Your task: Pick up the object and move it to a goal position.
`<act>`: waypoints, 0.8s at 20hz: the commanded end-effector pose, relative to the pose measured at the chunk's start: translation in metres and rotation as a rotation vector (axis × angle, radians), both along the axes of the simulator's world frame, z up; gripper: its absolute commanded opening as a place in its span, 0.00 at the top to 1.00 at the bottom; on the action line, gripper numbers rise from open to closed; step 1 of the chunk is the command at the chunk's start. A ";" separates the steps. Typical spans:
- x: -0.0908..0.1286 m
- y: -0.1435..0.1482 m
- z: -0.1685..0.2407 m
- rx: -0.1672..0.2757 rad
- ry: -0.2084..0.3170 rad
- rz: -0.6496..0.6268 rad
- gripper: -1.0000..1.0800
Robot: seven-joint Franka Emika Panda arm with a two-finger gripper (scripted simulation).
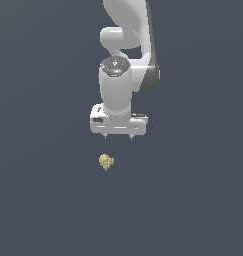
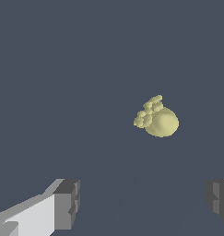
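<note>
The object [image 1: 106, 162] is a tiny lumpy pale yellow-olive blob lying on the dark grey floor. In the exterior view it sits just below the white gripper [image 1: 118, 137] and a little toward the exterior view's left. The gripper is open and empty, its two short fingertips spread wide and pointing down. In the wrist view the object [image 2: 157, 120] shows a smooth rounded part and a bumpy cluster on one side. It lies apart from the gripper [image 2: 143, 203], outside the gap between the two grey fingertips [image 2: 67, 203].
A plain dark grey floor [image 1: 43, 200] fills both views. The white arm [image 1: 125, 45] rises above the gripper toward the top of the exterior view.
</note>
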State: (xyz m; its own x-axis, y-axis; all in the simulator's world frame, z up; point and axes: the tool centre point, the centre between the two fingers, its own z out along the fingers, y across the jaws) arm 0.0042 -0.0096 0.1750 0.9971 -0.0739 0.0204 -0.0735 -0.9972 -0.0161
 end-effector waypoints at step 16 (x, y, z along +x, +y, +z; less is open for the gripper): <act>0.001 0.015 0.008 0.015 -0.011 0.044 0.04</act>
State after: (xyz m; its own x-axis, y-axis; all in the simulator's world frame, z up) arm 0.0048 0.0066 0.1838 0.9992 -0.0251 0.0313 -0.0242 -0.9992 -0.0313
